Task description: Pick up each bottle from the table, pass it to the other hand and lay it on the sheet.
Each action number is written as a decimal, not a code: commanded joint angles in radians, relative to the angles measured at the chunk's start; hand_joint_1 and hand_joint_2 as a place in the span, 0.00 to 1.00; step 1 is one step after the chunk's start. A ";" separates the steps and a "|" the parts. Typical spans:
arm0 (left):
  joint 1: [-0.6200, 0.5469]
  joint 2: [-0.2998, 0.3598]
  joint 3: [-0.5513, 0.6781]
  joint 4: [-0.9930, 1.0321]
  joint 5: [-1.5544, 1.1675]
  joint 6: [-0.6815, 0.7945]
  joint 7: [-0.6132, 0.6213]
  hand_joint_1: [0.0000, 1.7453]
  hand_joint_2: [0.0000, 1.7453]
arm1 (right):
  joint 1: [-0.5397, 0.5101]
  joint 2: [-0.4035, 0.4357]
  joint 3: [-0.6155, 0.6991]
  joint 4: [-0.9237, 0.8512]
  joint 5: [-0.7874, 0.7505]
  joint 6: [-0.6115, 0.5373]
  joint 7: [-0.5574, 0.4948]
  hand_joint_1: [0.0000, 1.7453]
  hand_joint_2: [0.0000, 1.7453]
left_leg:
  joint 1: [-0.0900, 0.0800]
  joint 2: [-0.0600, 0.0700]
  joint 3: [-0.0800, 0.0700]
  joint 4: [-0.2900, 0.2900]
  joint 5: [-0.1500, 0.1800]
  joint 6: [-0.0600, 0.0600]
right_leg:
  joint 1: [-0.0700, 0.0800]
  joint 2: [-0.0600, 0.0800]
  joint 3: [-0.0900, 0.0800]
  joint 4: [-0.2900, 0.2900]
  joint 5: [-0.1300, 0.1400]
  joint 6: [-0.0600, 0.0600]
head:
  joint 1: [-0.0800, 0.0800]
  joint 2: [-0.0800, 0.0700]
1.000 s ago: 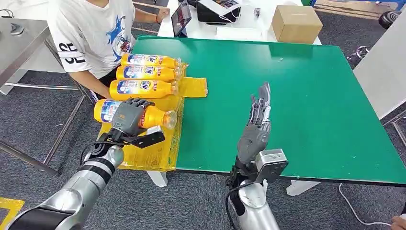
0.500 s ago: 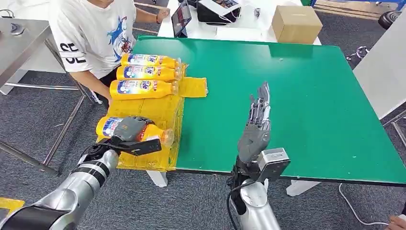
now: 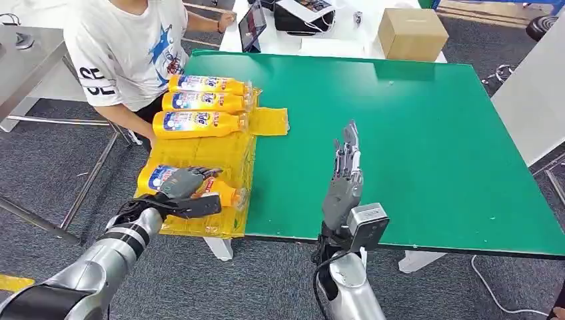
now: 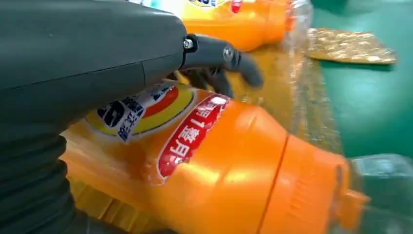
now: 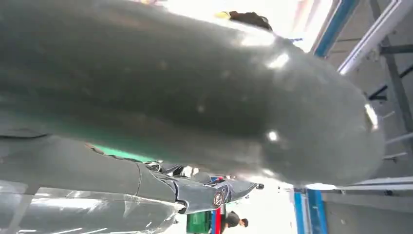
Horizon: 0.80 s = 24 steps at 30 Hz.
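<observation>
Orange plastic marks all four bottles, and each lies on its side on the yellow sheet (image 3: 230, 155) that drapes the left edge of the green worktop (image 3: 426, 133). Three bottles (image 3: 200, 104) sit in a tight row at the far end of the sheet, side by side and touching, caps pointing toward the worktop's middle; their blue-and-white labels carry writing too small to read from the head view. A person in a white T-shirt (image 3: 126, 47), printed with a blue figure and black sleeve lettering, stands just beyond them at the worktop's left corner.

Nearer the robot, the fourth bottle (image 3: 193, 185) rests on the sheet's near end, apart from the row. The left hand (image 3: 183, 183) lies over its middle with fingers open over the body, not gripping it. In the left wrist view the bottle (image 4: 219, 165) shows a red band of white Chinese characters and a round blue, white and yellow label partly hidden under the hand (image 4: 97, 58); the fingers (image 4: 234, 61) reach over the far side, and a clear cap cover ends the neck.

Further right, the right hand (image 3: 343, 177) is raised above the bare green surface, well apart from every bottle, fingers straight and slightly spread, holding nothing. A cardboard box (image 3: 413, 32) stands on a white table beyond the far edge.
</observation>
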<state>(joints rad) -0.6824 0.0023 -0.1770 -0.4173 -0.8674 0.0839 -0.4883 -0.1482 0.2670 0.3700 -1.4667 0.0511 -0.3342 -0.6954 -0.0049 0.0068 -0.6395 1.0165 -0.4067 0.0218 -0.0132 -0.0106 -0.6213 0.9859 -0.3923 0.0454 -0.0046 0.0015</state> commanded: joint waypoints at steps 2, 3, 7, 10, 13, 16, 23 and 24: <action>0.021 0.011 0.011 0.076 0.045 -0.132 -0.026 0.00 0.00 | -0.055 -0.006 -0.019 0.122 0.001 0.013 -0.002 0.00 0.00 | 0.000 0.002 0.007 -0.002 -0.002 -0.001 | 0.000 0.003 0.006 -0.002 -0.001 -0.001 | 0.000 0.000; 0.021 0.013 0.013 0.075 0.054 -0.148 -0.033 0.00 0.00 | -0.057 -0.005 -0.020 0.125 0.001 0.013 -0.002 0.00 0.00 | 0.001 0.003 0.009 -0.002 -0.002 -0.001 | 0.001 0.004 0.008 -0.003 -0.001 -0.002 | 0.000 0.000; 0.022 0.014 0.010 0.074 0.059 -0.160 -0.037 0.00 0.00 | -0.058 -0.005 -0.020 0.128 0.001 0.015 -0.002 0.00 0.00 | 0.001 0.002 0.010 -0.002 -0.001 -0.001 | 0.000 0.003 0.010 -0.002 0.000 -0.002 | 0.000 0.000; 0.022 0.014 0.010 0.074 0.059 -0.160 -0.037 0.00 0.00 | -0.058 -0.005 -0.020 0.128 0.001 0.015 -0.002 0.00 0.00 | 0.000 0.001 0.011 -0.002 -0.001 -0.001 | 0.000 0.002 0.011 -0.002 0.000 -0.001 | 0.000 0.000; 0.022 0.014 0.010 0.074 0.059 -0.160 -0.037 0.00 0.00 | -0.058 -0.005 -0.020 0.128 0.001 0.015 -0.002 0.00 0.00 | 0.001 0.002 0.013 -0.002 -0.001 -0.002 | 0.000 0.004 0.012 -0.003 0.000 -0.002 | 0.000 0.000; 0.022 0.014 0.010 0.074 0.059 -0.160 -0.037 0.00 0.00 | -0.058 -0.005 -0.020 0.128 0.001 0.015 -0.002 0.00 0.00 | 0.001 0.001 0.013 -0.002 -0.001 -0.002 | 0.000 0.003 0.012 -0.002 -0.001 -0.002 | 0.000 0.000; 0.021 0.016 0.008 0.076 0.067 -0.180 -0.042 0.00 0.00 | -0.059 -0.005 -0.020 0.129 0.000 0.015 -0.002 0.00 0.00 | 0.000 0.000 0.012 -0.002 0.000 -0.001 | 0.000 0.002 0.011 -0.001 -0.001 -0.001 | 0.000 0.000; 0.023 0.019 0.014 0.075 0.084 -0.207 -0.049 0.00 0.00 | -0.059 -0.005 -0.021 0.133 0.000 0.016 -0.002 0.00 0.00 | 0.001 0.001 0.013 -0.003 -0.001 -0.002 | 0.000 0.003 0.013 -0.002 -0.001 -0.002 | 0.000 0.000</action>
<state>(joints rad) -0.6851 0.0072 -0.1736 -0.4170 -0.8057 -0.0568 -0.5318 -0.1655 0.2724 0.3601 -1.3996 0.0530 -0.3231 -0.6954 -0.0049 0.0050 -0.6315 1.0160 -0.4062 0.0213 -0.0134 -0.0116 -0.6126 0.9856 -0.3926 0.0452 -0.0046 0.0015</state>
